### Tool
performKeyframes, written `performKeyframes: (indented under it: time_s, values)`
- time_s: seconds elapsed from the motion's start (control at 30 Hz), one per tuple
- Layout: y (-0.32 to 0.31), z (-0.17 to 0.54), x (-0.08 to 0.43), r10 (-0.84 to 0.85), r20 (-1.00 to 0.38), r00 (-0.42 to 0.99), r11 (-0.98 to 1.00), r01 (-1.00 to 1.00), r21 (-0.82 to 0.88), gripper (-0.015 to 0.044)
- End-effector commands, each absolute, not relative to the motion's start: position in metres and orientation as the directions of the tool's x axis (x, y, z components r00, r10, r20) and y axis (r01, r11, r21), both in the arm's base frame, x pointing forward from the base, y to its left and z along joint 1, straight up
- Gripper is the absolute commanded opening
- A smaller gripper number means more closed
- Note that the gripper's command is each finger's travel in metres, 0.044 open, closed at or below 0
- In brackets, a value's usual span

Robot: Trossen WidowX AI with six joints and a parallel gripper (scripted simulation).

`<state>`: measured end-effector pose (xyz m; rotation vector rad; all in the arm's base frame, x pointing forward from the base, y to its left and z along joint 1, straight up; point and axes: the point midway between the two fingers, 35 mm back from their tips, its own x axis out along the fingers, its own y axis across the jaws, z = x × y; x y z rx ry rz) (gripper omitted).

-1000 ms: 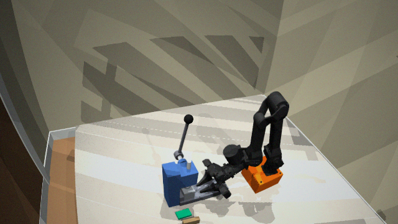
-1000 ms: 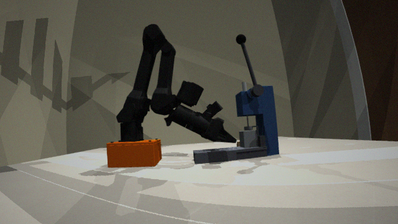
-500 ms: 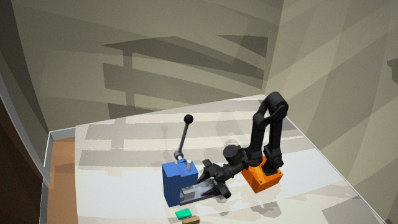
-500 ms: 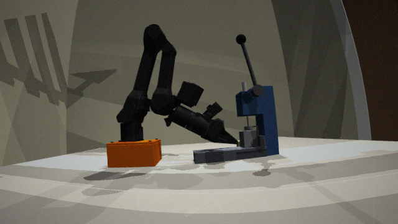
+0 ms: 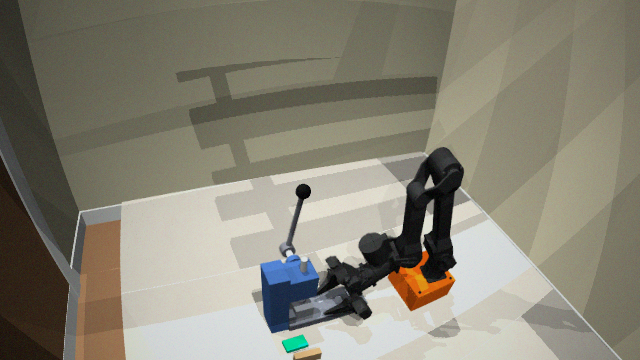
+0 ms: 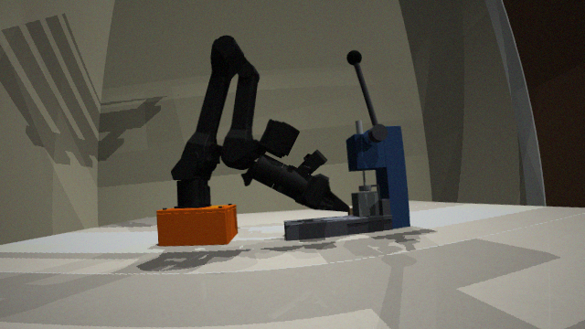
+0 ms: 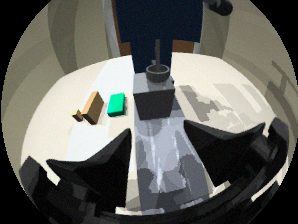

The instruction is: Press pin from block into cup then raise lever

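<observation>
Above press base, gripper (image 5: 334, 298) (image 6: 349, 210) (image 7: 157, 127) angled down, open.

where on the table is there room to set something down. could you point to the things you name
Likeliest room: the tabletop left of the blue press (image 5: 275, 295) (image 6: 398, 183) in the top view, towards the brown strip (image 5: 100, 280), and behind the lever (image 5: 296, 220) (image 6: 366, 96). It is crowded around the press base (image 5: 320, 322) (image 6: 315, 229), under the open hand (image 5: 330, 300) (image 6: 348, 210) (image 7: 157, 127), and by the green piece (image 5: 295, 343) (image 7: 116, 104).
</observation>
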<state>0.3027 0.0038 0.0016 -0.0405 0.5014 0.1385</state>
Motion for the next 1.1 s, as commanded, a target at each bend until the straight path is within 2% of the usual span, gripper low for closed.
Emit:
performKeyframes:
  time_s: [0.0,0.57,1.07]
  values:
    - [0.004,0.002,0.303,0.122,-0.482,0.868,0.990,-0.142,-0.005,0.0300]
    - [0.003,0.002,0.302,0.119,-0.483,0.868,0.991,-0.137,-0.003,0.0300]
    - [-0.002,0.057,0.275,0.119,-0.483,0.868,0.991,-0.137,-0.004,0.0300]
